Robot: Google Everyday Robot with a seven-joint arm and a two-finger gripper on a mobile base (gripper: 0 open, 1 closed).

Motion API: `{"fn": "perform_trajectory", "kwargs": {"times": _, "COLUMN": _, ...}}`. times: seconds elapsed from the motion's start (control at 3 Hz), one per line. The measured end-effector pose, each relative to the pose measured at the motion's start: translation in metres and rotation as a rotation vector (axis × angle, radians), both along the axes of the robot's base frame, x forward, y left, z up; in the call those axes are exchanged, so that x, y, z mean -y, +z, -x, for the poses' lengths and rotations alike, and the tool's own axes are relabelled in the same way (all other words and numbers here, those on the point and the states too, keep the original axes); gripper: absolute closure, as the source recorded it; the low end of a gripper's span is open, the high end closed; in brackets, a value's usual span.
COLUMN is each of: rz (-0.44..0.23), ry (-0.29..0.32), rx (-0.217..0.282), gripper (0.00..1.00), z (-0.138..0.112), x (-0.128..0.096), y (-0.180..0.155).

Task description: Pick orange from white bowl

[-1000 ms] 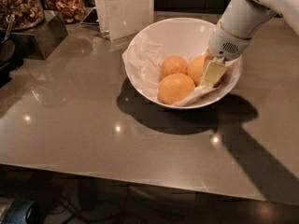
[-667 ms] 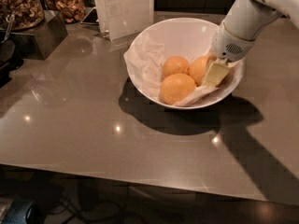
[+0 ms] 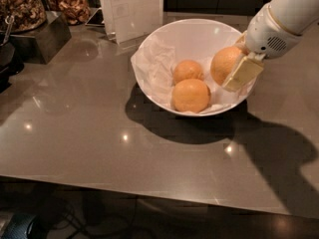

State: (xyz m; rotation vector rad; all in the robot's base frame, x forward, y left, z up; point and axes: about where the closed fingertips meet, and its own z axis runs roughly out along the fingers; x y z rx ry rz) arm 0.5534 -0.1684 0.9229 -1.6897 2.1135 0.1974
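- The orange (image 3: 222,63) – you find it right of centre in the upper half of the frame, inside the right part of the white bowl (image 3: 187,30), close to the right rim.
- Gripper (image 3: 233,68): it sits at the bowl's right rim, and its jaws are clamped on the orange. One pale yellow finger (image 3: 242,72) lies slanted across the fruit's right front. The other finger is hidden behind the fruit.
- Arm (image 3: 286,16): the white, rounded housing comes in from the upper right corner and ends at the gripper.
- Other fruit in the bowl: a smaller orange (image 3: 188,69) lies at the middle, and a larger front orange (image 3: 191,95) sits just below it. These two are touching or nearly so, and both are to the left of the gripped orange.
- Paper lining (image 3: 154,68): white and crumpled, it covers the bowl's left wall and floor and laps over the left rim.
- Table (image 3: 89,143): a glossy grey-brown surface that carries the bowl, whose dark shadow (image 3: 164,121) falls below it.
- Background – a white placard (image 3: 132,9) stands just behind the bowl at the upper edge. A dark box (image 3: 40,39) and nuts (image 3: 20,6) occupy the upper left.
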Motion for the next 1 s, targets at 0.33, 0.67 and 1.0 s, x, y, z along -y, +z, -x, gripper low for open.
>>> {"fn": "perform_trajectory", "kwargs": {"times": 0.33, "rz": -0.062, "ry": 0.003, "rx": 0.058, "gripper": 1.00, "z": 0.017, "x": 0.003, "y": 0.023}}
{"fn": "perform_trajectory", "kwargs": {"times": 0.67, "rz": -0.121, "ry": -0.020, "rx": 0.105, "gripper": 1.00, "z": 0.042, "x": 0.014, "y": 0.044}}
{"fn": "perform_trajectory", "kwargs": {"times": 1.0, "rz": -0.121, "ry": -0.020, "rx": 0.105, "gripper": 1.00, "z": 0.042, "x": 0.014, "y": 0.044}}
